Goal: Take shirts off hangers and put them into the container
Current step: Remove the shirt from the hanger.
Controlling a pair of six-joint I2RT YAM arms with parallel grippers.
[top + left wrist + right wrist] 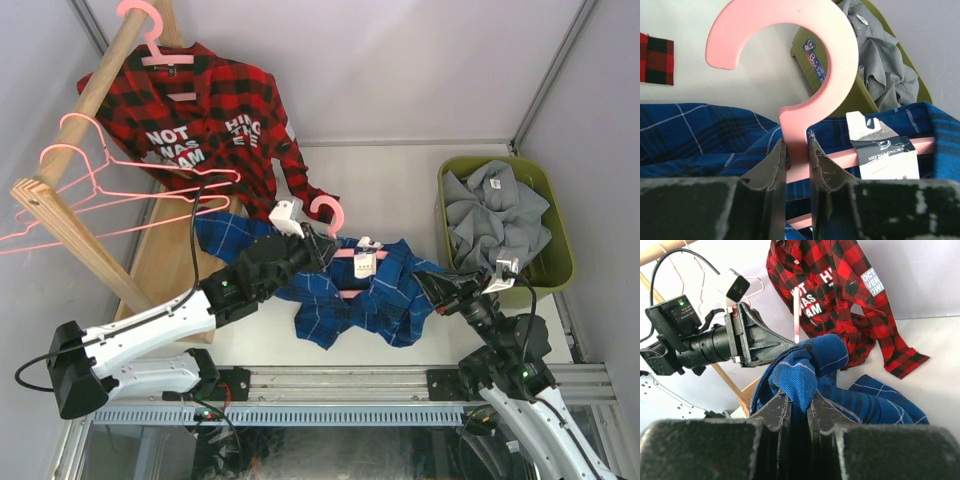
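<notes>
A blue plaid shirt (365, 295) is held crumpled above the table, still on its pink hanger (790, 70). My left gripper (796, 150) is shut on the hanger's neck just under the hook, and from above it (322, 245) sits at the shirt's collar. My right gripper (799, 401) is shut on a bunched fold of the blue shirt (805, 365), at the garment's right edge (426, 283). The olive-green container (556, 215) stands at the right and holds a grey shirt (495, 215). A red-black plaid shirt (215, 110) with white lettering hangs on its hanger from the rail.
A sloping wooden rail (90, 90) at the left carries several empty thin pink hangers (95, 170), above a wooden base board (165, 265). A white and black brand tag (885, 150) hangs at the blue shirt's collar. The enclosure's walls close in the back and sides.
</notes>
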